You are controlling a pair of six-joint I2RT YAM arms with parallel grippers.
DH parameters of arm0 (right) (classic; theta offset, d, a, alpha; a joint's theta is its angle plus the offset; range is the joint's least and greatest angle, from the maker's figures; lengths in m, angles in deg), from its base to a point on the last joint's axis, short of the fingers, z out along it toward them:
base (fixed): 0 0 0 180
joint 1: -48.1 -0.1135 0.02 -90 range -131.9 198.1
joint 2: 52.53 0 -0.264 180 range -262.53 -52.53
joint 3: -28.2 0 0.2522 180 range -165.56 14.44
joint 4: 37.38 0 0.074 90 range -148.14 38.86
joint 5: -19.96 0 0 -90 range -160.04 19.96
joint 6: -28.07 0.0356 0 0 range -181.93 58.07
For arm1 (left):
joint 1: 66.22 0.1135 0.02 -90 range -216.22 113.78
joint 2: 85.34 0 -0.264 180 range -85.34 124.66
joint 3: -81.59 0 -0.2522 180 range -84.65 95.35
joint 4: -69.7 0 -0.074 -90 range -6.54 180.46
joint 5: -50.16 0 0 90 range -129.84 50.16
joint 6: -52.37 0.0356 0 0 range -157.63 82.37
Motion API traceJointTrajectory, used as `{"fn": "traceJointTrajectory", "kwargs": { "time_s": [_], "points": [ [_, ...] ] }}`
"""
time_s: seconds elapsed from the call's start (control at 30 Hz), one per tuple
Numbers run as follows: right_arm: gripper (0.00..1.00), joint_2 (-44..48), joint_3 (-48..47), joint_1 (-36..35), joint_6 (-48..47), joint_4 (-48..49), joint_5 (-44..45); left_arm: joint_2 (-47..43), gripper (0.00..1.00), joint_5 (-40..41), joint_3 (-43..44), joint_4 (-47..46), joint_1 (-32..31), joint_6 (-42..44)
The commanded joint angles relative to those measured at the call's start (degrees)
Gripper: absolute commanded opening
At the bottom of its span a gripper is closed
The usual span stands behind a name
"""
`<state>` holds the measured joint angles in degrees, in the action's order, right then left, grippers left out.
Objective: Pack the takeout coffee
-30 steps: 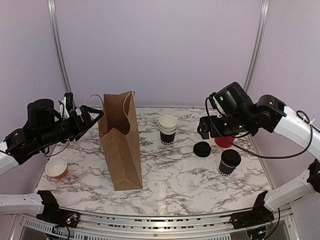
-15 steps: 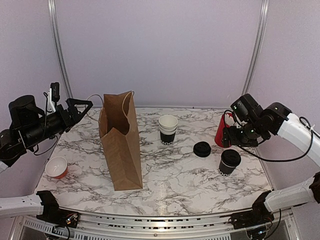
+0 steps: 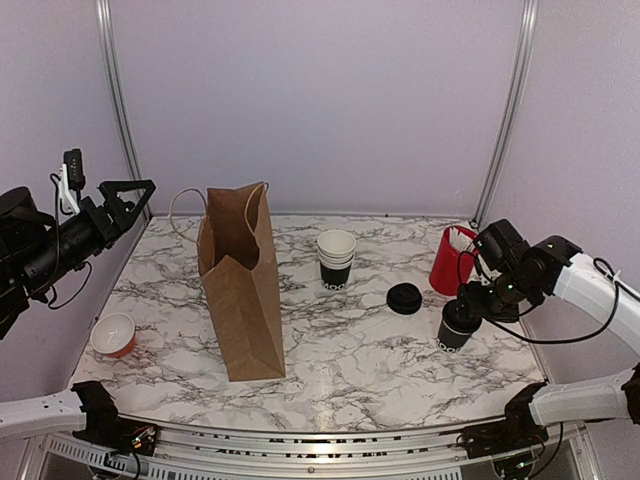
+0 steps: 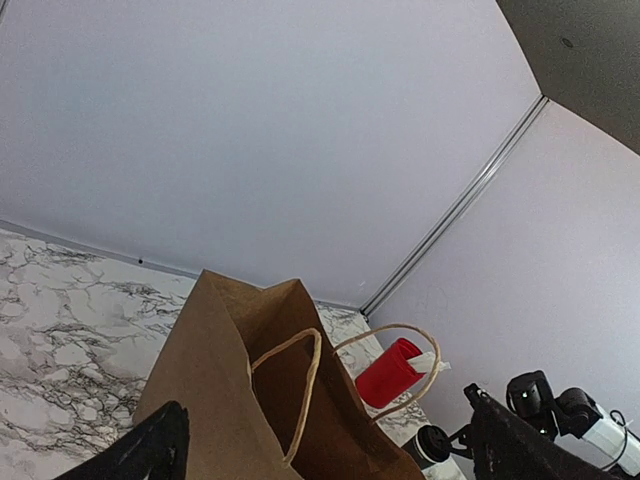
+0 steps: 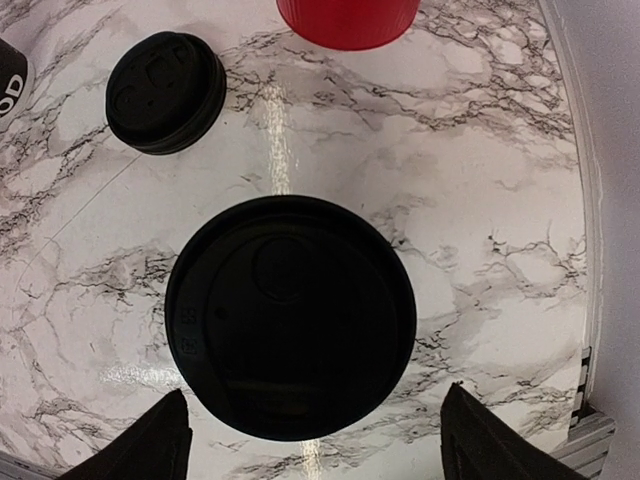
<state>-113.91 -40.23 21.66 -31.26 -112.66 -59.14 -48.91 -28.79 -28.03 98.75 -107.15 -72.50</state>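
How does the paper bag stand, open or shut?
Open. The bag stands upright, and the left wrist view looks into its gaping mouth.

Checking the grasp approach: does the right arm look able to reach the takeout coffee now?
Probably yes: the right gripper hangs open directly above the takeout coffee, one finger on each side of its lid, with nothing between them.

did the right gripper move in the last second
Yes. The right gripper has swung right and down: it hid the red cup a second ago, and now sits just over the takeout coffee, leaving the red cup in view.
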Motion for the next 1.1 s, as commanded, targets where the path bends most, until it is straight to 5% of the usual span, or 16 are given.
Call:
{"fn": "traceJointTrajectory", "kwargs": {
  "time_s": [0.0,0.43,1.07],
  "points": [
    [0.83,0.01,0.91,1.26,-2.22,4.23,-2.11,-0.14,0.99,1.08,0.41,0.1,0.18,0.92],
    [0.87,-2.89,0.11,3.24,-5.84,7.31,-2.57,-0.57,0.99,2.05,-1.25,0.17,0.2,-0.64],
    [0.73,-5.09,2.37,5.06,-6.9,9.06,-5.64,1.08,0.99,2.15,-1.43,-0.69,0.18,-1.21]
  ]
}}
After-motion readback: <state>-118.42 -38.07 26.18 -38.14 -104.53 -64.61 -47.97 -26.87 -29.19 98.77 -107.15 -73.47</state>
